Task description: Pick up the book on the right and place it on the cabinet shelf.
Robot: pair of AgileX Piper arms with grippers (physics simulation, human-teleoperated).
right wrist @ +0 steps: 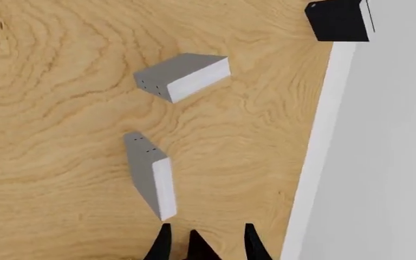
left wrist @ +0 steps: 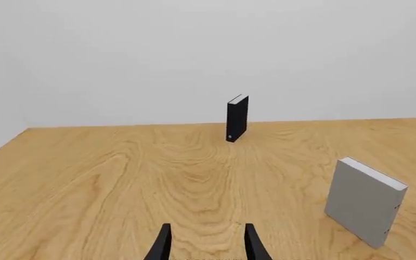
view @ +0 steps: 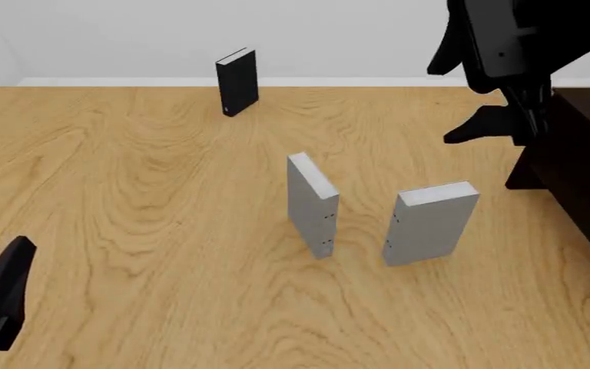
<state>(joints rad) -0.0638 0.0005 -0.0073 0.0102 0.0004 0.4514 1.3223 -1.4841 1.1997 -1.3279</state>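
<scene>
The book, a thick light grey hardcover with plain broad covers and a paler page edge along its top, stood upright on the table, right of centre and nearer the right edge than the left, one broad cover turned toward the near edge. The cabinet shelf, a large, almost black wooden piece of flat boards, stood at the table's right edge, near the book but apart from it, and ran out of the front view.
</scene>
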